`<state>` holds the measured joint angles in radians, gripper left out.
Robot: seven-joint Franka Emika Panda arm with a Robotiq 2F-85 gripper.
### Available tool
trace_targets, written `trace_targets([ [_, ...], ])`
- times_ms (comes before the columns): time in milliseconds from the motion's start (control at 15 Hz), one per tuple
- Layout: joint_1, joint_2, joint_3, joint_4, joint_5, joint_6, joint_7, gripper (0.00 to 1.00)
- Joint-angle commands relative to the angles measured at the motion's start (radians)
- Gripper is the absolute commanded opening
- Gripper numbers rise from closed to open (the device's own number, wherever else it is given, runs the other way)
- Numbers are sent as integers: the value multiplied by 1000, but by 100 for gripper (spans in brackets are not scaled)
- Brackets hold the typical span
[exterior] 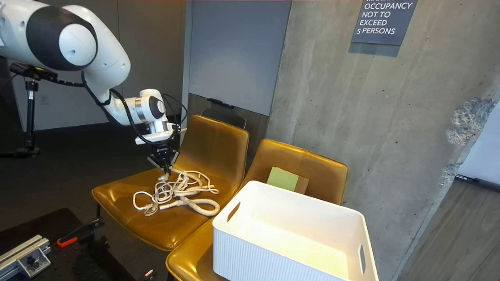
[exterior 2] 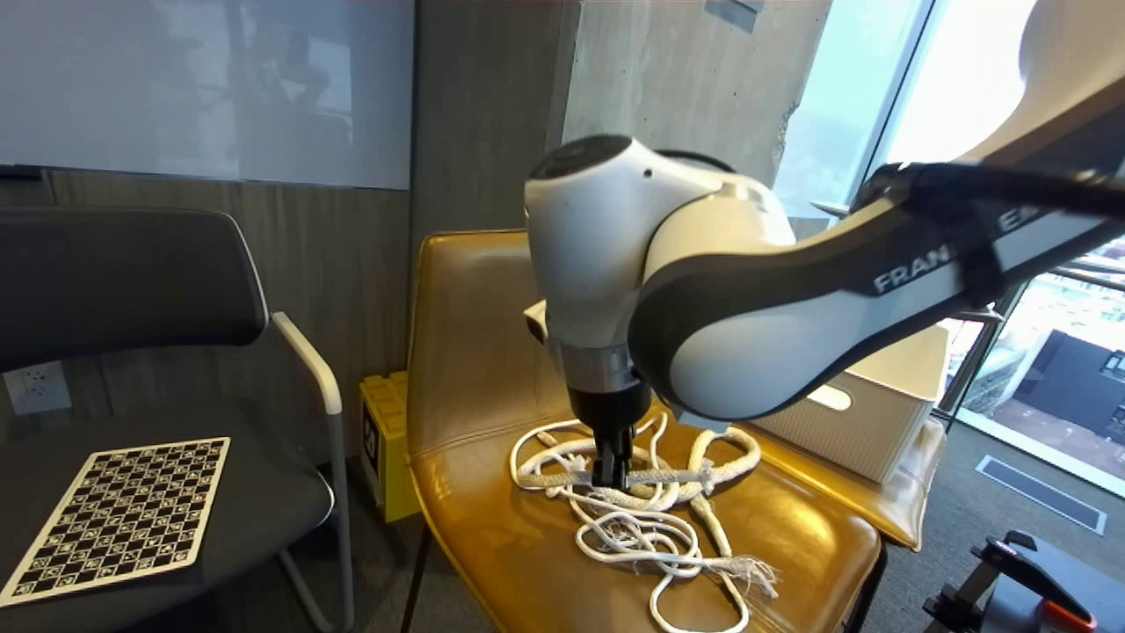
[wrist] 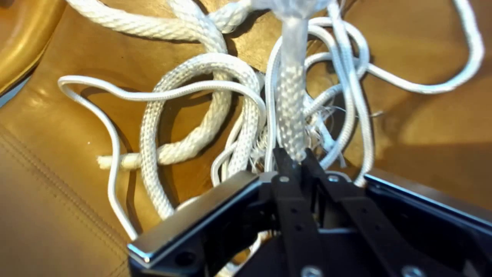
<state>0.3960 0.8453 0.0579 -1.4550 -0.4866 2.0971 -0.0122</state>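
Note:
Tangled off-white ropes (exterior: 191, 192), some thick and some thin, lie in loops on a tan leather chair seat (exterior: 121, 199). My gripper (wrist: 295, 154) points down into this pile, its narrow black fingers pinched on a thick braided rope (wrist: 291, 86). That rope runs from the fingertips towards the top of the wrist view, where a frayed or wrapped pale part is cut off by the frame. In an exterior view the held length (exterior 2: 672, 476) sticks out on both sides of the gripper (exterior 2: 612, 479). Thinner cord (wrist: 355, 104) loops beside the fingers without being gripped.
A large white bin (exterior: 273, 253) stands on a second tan chair (exterior: 328, 171), with a green and brown box (exterior: 282, 178) behind it. The rope chair's backrest (exterior: 218, 144) rises close to the arm. A black chair (exterior 2: 132, 290) bears a checkered board (exterior 2: 123, 510), near a yellow box (exterior 2: 387, 448).

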Motion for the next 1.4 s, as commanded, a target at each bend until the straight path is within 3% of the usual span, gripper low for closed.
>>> trace_targets([
  [0,54,-185,-2,-103,-29,-54,41,3],
  [267,81,-344,6,-96,-81,-122,62,3],
  [600,58,-537,53,-67,-79,-163,72,3],
  [1133,-38,-777,97,86,32,-217,132,3],
  [1267,-80,-814,92,156,84,-264,127,3],
  [1333,-70,-833,50,186,112,-287,126,3],
])
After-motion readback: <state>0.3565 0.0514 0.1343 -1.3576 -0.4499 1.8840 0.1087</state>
